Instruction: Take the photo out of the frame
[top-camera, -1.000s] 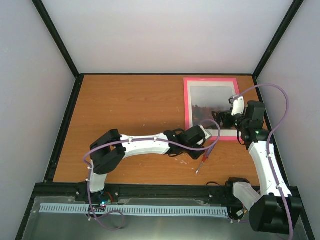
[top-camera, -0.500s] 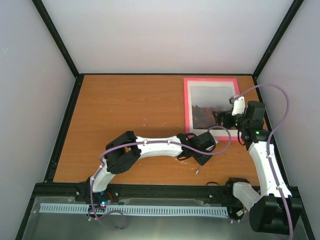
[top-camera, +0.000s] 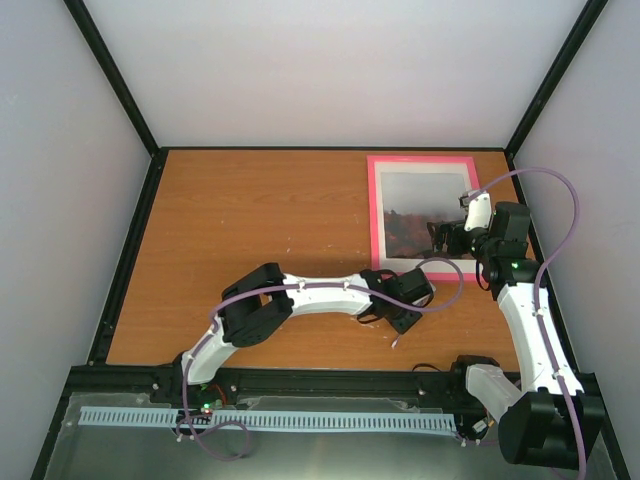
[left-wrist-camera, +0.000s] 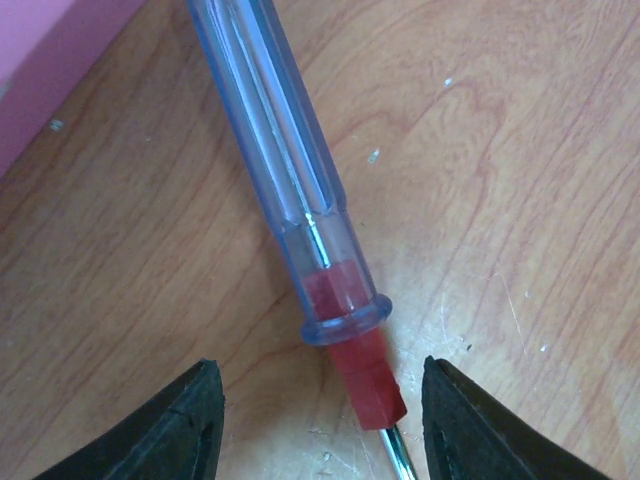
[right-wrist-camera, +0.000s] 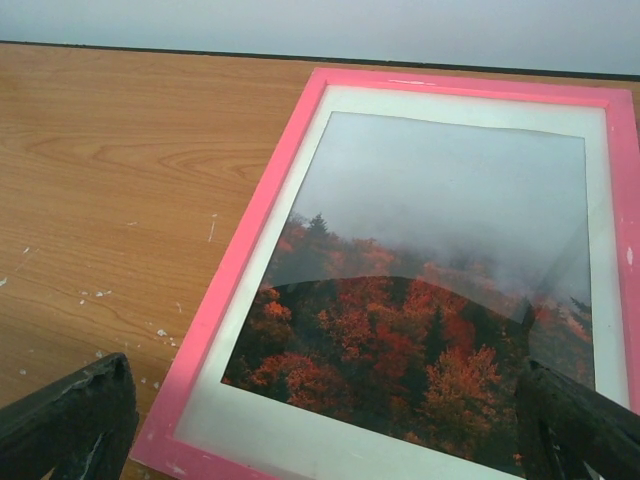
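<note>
The photo (right-wrist-camera: 430, 260) is still sitting face up inside the frame (right-wrist-camera: 250, 250), lying flat directly beneath and ahead of the right gripper (right-wrist-camera: 325, 420). That gripper is hovering over the near end of the frame with its jaws spread wide, holding nothing, and it is barely shifting from a second ago.

The real change is happening on the other side. The left arm has been moving mostly downward, and the left gripper (left-wrist-camera: 320, 430) is now coming down over the screwdriver (left-wrist-camera: 290, 190), which was lying uncovered on the table (top-camera: 260, 220) a second ago. Its jaws are standing open on either side of the red neck where handle meets shaft, not yet touching it. The frame's corner is showing just beyond the handle.

The robot seems to be getting the tool first, probably to work on the frame; nothing is coming out yet.
</note>
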